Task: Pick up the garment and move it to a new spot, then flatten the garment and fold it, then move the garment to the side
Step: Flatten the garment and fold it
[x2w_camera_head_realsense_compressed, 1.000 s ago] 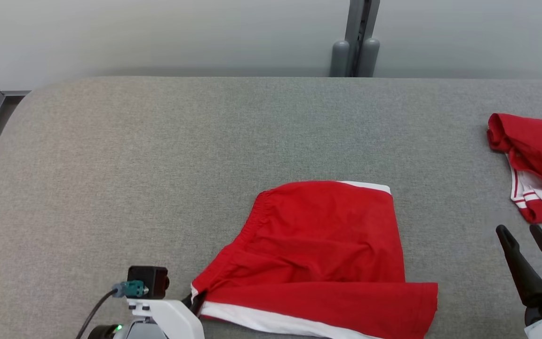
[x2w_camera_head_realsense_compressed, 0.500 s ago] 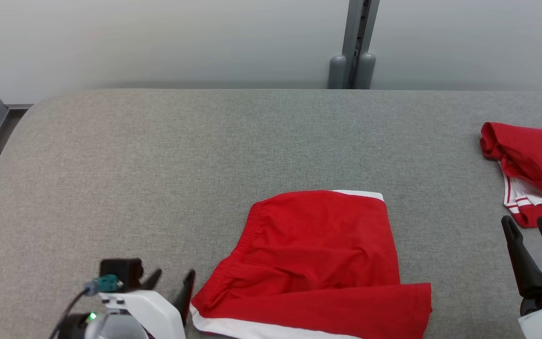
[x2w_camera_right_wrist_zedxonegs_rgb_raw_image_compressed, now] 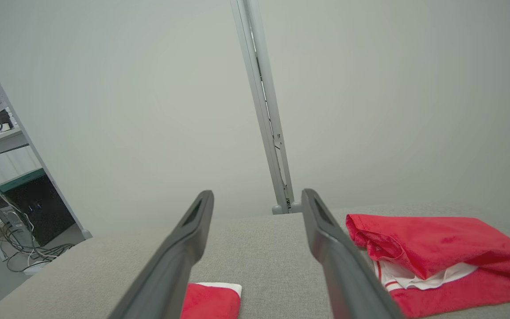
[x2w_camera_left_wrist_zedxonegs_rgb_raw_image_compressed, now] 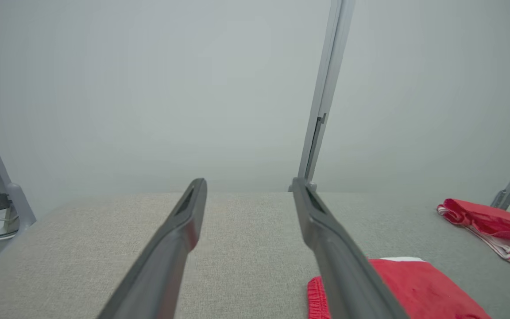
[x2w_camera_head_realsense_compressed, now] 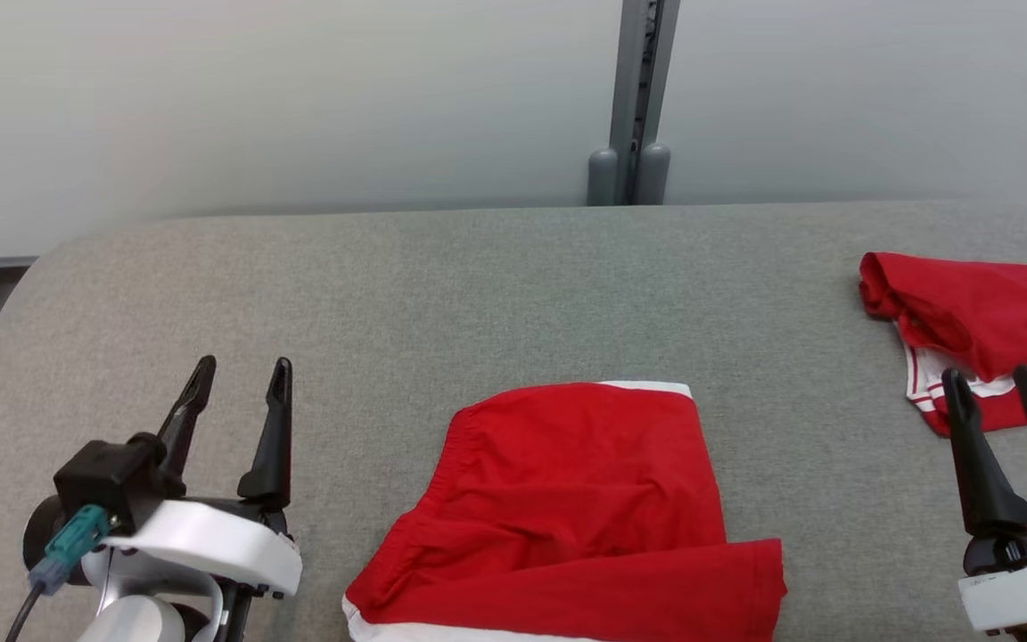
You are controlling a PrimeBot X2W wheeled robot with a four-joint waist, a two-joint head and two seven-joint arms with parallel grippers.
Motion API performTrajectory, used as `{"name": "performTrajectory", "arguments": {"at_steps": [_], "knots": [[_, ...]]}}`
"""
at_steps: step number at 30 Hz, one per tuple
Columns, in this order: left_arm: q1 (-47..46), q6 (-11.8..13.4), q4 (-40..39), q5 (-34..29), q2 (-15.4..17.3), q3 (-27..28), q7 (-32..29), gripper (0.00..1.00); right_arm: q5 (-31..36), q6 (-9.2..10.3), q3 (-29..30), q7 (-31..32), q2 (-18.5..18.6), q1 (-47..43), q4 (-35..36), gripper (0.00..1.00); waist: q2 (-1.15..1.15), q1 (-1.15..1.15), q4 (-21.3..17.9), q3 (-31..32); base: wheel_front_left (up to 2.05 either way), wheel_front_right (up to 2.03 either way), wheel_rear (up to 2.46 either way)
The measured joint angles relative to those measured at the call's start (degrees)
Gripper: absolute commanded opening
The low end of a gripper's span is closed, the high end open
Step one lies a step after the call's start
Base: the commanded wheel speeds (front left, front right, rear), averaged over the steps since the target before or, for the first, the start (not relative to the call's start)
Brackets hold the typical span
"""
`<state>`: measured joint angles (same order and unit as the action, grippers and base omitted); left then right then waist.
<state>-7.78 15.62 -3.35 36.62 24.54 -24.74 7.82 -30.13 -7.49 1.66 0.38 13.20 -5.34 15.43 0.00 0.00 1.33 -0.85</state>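
**Head view:** A grey padded table (x2w_camera_head_realsense_compressed: 478, 285) stands against a pale wall, with a post (x2w_camera_head_realsense_compressed: 634, 107) behind it. The red shorts (x2w_camera_head_realsense_compressed: 567, 499) lie folded at the middle front and run out of the bottom of the picture. One lower flap juts past the rest on the right. The left gripper (x2w_camera_head_realsense_compressed: 243, 363) stands open and empty beside the shorts, apart from them. The right gripper (x2w_camera_head_realsense_compressed: 987, 373) is also open and empty, and its tips overlap a crumpled second garment (x2w_camera_head_realsense_compressed: 986, 321) at the far right.

The fold looks uneven. A pinch that catches only the top layer would likely peel it open when the shorts are moved aside.

**Left wrist view:** The fingers spread wide over bare table, with the shorts (x2w_camera_left_wrist_zedxonegs_rgb_raw_image_compressed: 414, 288) low on the right. A sideways drag from here could bunch the waistband rather than shift the whole stack.

**Right wrist view:** The second garment (x2w_camera_right_wrist_zedxonegs_rgb_raw_image_compressed: 436, 248) lies just beside the right-hand finger, and the shorts (x2w_camera_right_wrist_zedxonegs_rgb_raw_image_compressed: 210, 301) show low between the fingers. A careless reach on this side could snag or grab the wrong cloth.
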Motion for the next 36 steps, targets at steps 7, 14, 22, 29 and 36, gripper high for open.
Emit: {"name": "performTrajectory", "arguments": {"at_steps": [7,14,22,29,36], "knots": [[5.2,0.2,1.7,-1.9,-1.5,2.5,6.5,1.00,4.0,0.00,-2.6,-5.6,-0.5,-2.7,-3.2,1.00,0.00,0.00,-1.4,1.4,0.00,0.00,0.00],[7.3,-0.4,4.2,-4.2,-2.7,1.9,7.0,1.00,6.1,0.00,-5.0,-8.1,0.3,-4.0,-8.4,1.00,0.00,0.00,-1.5,1.5,0.00,0.00,0.00],[6.8,-0.8,5.1,-6.4,-3.8,1.7,7.1,1.00,6.5,0.00,-5.3,-8.1,1.0,-2.2,-9.3,1.00,0.00,0.00,-1.1,1.2,0.00,0.00,0.00],[6.6,-1.3,5.6,-6.9,-4.3,2.2,7.2,1.00,7.0,0.00,-4.4,-7.9,0.8,-1.9,-9.3,1.00,0.00,0.00,-0.6,1.1,0.00,0.00,0.00],[6.6,-2.0,5.9,-7.2,-4.1,2.4,6.7,1.00,6.9,0.00,-3.9,-7.0,0.7,-1.9,-9.2,1.00,0.00,0.00,0.0,1.1,0.00,0.00,0.00]]}}
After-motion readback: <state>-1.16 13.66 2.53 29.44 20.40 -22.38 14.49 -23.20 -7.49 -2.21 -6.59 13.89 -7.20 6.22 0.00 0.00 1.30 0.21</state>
